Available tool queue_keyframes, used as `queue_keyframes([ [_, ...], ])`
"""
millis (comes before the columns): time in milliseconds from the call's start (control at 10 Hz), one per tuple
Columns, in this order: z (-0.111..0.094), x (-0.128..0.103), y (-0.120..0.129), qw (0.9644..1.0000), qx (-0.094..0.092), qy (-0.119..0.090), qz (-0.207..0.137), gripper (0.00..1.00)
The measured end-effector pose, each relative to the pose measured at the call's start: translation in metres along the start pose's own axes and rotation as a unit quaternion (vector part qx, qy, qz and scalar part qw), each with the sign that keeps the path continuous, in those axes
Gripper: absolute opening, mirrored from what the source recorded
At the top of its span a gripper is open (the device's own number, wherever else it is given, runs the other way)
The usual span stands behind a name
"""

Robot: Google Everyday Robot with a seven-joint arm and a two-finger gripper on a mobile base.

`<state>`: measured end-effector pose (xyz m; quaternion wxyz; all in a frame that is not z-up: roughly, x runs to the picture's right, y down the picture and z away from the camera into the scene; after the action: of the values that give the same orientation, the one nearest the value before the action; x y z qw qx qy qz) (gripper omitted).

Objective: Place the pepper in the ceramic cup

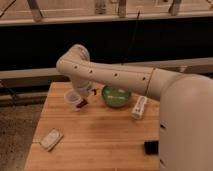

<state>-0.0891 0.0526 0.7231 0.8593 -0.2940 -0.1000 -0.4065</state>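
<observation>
The ceramic cup [73, 98] is a small pale tumbler standing upright on the left part of the wooden table [100, 140]. My gripper [84, 99] hangs down from the white arm just right of the cup, well above rim height. It is shut on the pepper [81, 104], a small dark red-brown piece at its tip that is held higher than the cup and only overlaps it in the view. The arm hides the gripper's upper part.
A wide green bowl [116, 96] stands right of the gripper. A white bottle [139, 107] lies further right. A flat black slab [151, 146] lies at the front right and a pale flat packet [51, 139] at the front left. A dark wall runs behind the table.
</observation>
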Motion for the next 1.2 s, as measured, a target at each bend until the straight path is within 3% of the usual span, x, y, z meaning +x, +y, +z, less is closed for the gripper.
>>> queue_keyframes([
  [300, 0.002, -0.013, -0.023, 0.9999, 0.007, 0.001, -0.015, 0.0],
  [1200, 0.0, -0.02, -0.06, 0.999, 0.012, 0.018, -0.038, 0.0],
])
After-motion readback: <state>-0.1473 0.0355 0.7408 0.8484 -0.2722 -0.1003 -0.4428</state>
